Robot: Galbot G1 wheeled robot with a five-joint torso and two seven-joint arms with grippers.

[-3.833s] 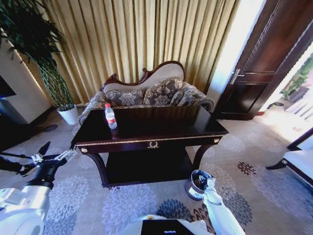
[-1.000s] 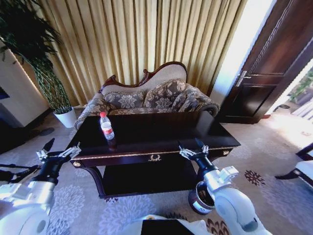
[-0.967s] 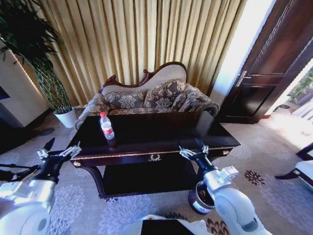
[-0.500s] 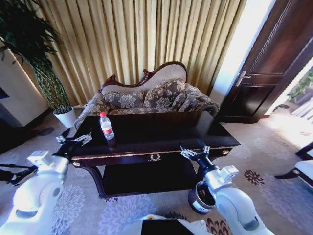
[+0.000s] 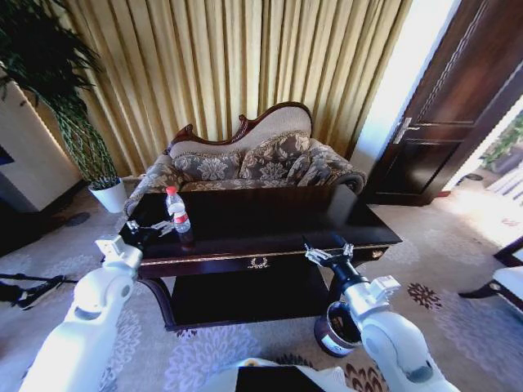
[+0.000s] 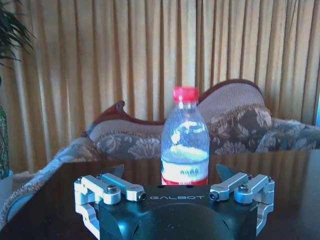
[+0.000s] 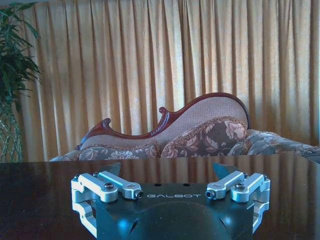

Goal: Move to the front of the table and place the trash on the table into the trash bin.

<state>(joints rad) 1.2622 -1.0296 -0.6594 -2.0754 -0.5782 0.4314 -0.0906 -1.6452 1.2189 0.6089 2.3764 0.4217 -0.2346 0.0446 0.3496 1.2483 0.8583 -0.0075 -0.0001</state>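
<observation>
The bottle stands upright near the table's left front corner; it looks light, thin-walled, slippery, best gripped at its labelled middle. Just before it, the left gripper gapes wide. Far from it, along the front edge, the right gripper hovers wide open.

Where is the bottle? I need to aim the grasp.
In the head view the bottle stands upright on the table's left end, just ahead of the open left pincer.
</observation>
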